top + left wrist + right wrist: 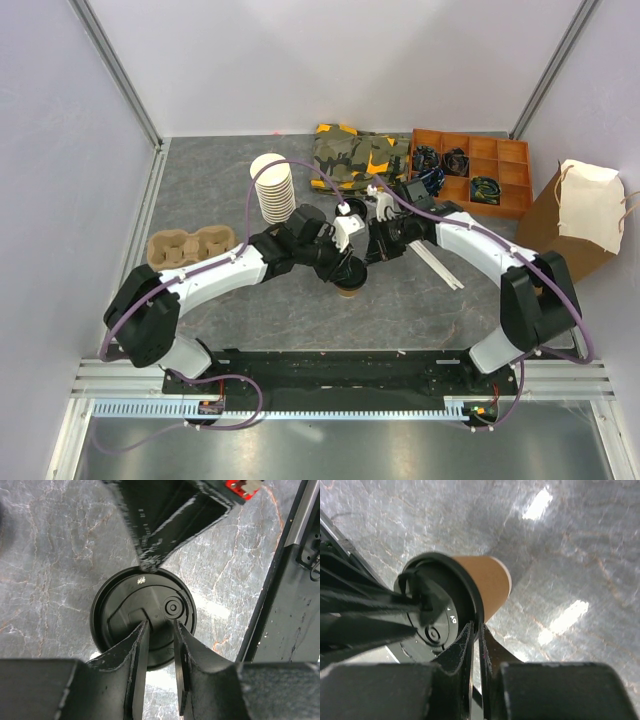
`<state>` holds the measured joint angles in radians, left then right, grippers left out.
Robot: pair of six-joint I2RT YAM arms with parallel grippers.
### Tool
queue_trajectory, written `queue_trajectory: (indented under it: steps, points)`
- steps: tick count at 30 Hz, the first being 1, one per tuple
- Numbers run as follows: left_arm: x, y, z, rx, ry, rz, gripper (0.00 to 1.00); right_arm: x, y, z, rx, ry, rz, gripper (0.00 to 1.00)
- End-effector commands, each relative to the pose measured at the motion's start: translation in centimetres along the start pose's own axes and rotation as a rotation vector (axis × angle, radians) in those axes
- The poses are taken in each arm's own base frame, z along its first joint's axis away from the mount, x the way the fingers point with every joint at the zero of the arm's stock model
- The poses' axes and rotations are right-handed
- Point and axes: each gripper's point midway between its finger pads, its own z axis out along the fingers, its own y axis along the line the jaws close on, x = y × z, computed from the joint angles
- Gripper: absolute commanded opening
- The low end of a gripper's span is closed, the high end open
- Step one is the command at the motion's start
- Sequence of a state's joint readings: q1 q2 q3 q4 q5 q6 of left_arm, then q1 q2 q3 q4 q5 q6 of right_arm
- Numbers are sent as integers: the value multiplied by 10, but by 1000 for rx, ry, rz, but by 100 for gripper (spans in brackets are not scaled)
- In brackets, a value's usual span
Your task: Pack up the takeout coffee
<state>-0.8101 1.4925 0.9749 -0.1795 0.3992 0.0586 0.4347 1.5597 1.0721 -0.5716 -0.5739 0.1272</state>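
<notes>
The takeout coffee (348, 291) is a small brown paper cup with a black lid, standing upright on the grey table between both arms. In the left wrist view its lid (125, 610) fills the middle. My left gripper (160, 625) hovers right over it, jaws a narrow gap apart, tips on the lid top, nothing between them. My right gripper (477, 627) is closed on nothing, its tips at the lid's rim beside the brown cup wall (490, 582). Its finger (165, 525) shows from above in the left wrist view. Both grippers, left (340, 268) and right (362, 266), meet over the cup.
A tall stack of lidless paper cups (272, 188) stands behind the left arm. A cardboard cup carrier (190, 245) lies at the left. A brown paper bag (575, 220) stands at the right, an orange compartment tray (470, 170) and a camouflage cloth (358, 152) at the back. White sticks (440, 265) lie under the right arm.
</notes>
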Motion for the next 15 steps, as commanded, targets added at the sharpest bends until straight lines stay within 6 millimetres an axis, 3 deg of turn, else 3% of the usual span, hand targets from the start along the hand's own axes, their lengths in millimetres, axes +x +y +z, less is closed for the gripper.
queue_trajectory:
  steps: [1, 4, 10, 15]
  points:
    - [16, 2, 10, -18, 45, -59, 33, -24, -12, 7, 65, -44, -47, 13]
    - [19, 6, 11, -32, 56, -67, 32, -32, -6, -7, 68, -62, -78, 13]
    - [24, 6, 11, -46, 66, -106, 30, -24, 21, -41, 45, -124, -59, 16]
    - [25, 6, 12, -43, 69, -112, 30, -16, 24, -45, 52, -119, -24, 17]
